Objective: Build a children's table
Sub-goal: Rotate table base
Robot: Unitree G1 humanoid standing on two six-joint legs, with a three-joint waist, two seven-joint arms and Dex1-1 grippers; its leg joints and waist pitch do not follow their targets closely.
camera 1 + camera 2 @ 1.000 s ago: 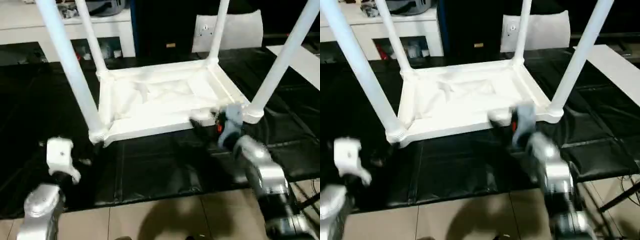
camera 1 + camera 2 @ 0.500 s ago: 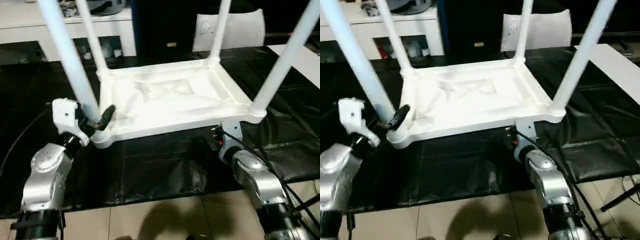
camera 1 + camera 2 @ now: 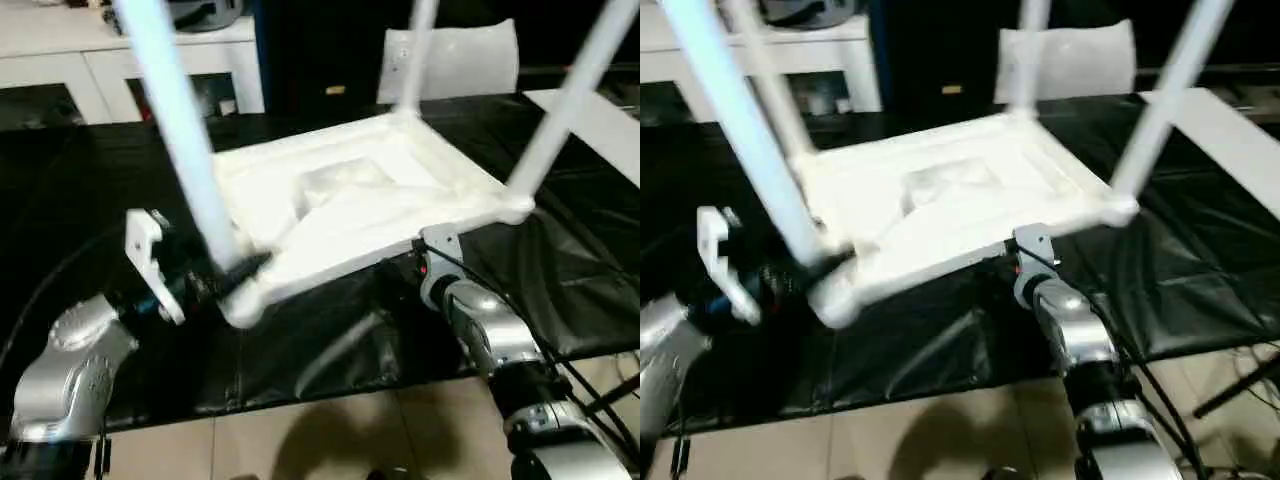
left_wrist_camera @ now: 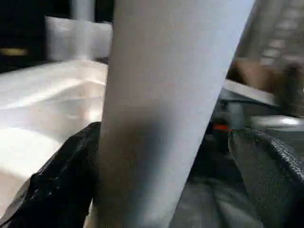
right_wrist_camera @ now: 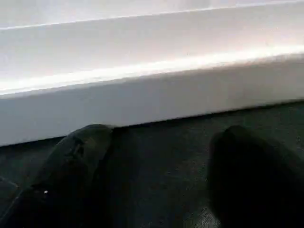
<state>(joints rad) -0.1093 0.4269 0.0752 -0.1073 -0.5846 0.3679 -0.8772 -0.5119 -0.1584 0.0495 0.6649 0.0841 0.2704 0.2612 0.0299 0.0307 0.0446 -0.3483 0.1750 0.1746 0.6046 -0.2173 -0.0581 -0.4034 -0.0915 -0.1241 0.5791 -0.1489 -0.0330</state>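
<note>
- The children's table lies upside down on the black-covered worktop, its ribbed underside facing up and its white legs rising from the corner sockets.
- The tabletop sits tilted, with its near left corner higher and closer to the robot than the near right corner.
- The left pincer is at that near left corner, around the base of the near left leg.
- Its two black fingers are spread wide, one on each side of the leg. In the left wrist view one finger lies against the leg's side, while the other finger stands apart from it.
- The right pincer is at the tabletop's near edge, towards the right corner.
- Its fingers are also spread wide and hold nothing. The right wrist view shows them low over the black covering, just in front of the white edge; contact with the edge cannot be judged.
- A white cabinet stands at the far left, behind the worktop.
</note>
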